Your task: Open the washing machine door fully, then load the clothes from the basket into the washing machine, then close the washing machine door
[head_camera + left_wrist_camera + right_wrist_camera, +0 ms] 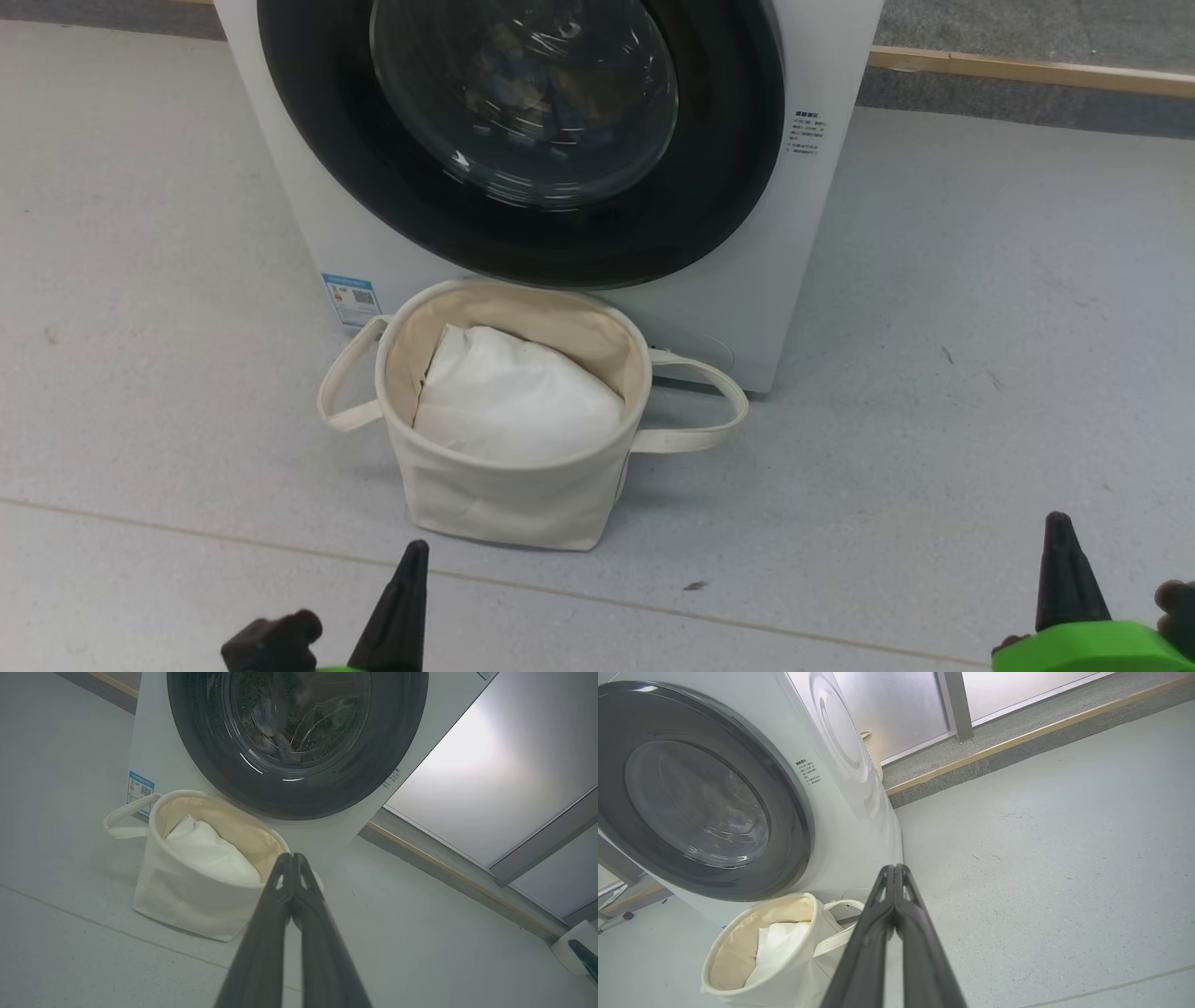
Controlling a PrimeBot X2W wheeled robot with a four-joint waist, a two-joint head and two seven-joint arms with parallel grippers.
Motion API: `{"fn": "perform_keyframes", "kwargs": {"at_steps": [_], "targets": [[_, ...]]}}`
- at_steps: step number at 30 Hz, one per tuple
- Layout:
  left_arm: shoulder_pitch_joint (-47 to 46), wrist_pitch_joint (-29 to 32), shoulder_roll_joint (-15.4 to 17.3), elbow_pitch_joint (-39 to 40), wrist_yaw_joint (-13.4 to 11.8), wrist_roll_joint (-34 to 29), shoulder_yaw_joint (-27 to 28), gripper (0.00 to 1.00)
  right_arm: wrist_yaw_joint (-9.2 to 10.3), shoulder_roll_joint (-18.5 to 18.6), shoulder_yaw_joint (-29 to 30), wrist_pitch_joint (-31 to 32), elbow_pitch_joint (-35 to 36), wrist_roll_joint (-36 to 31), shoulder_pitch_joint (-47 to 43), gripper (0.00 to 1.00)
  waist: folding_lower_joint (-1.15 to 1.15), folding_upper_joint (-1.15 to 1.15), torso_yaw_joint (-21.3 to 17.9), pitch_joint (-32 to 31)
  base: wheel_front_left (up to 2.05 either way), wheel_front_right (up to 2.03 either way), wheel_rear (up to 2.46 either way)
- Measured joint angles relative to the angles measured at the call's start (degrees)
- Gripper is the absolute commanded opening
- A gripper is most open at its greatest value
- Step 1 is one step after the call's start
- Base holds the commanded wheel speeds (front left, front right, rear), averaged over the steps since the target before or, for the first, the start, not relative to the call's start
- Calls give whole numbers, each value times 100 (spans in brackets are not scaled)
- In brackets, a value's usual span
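The white washing machine (822, 233) stands ahead of me. The washing machine door (373, 187) lies flush against its front, with a black rim and a glass centre. Behind the glass, dim blue and brownish clothes (523, 84) lie in the drum, and the same clothes (275, 732) appear in the left wrist view. The cream basket (504, 495) sits on the floor right before the washer, holding a plain white cloth bundle (513, 397). My left gripper (411, 560) is shut and empty, low and near the basket's front. My right gripper (1057, 527) is shut and empty, far to the right.
A blue label (350, 299) sits low on the washer's left corner. A wood-edged kerb (1027, 70) runs behind the washer, with frosted panels (490, 788) beyond it. A wheeled frame leg (626, 914) stands on the washer's far side. Grey floor lies to both sides.
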State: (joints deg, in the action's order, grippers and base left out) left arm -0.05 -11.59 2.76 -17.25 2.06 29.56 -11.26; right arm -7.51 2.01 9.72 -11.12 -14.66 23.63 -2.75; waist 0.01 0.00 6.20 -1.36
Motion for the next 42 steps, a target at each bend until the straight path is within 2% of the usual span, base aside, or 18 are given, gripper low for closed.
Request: {"fn": "perform_keyframes", "kwargs": {"at_steps": [42], "targets": [[-84,650,43,40,204,2583,506,0,0,1,-81,699,-35,2736,181,0,0,0,-251,62,0,0,0]]}}
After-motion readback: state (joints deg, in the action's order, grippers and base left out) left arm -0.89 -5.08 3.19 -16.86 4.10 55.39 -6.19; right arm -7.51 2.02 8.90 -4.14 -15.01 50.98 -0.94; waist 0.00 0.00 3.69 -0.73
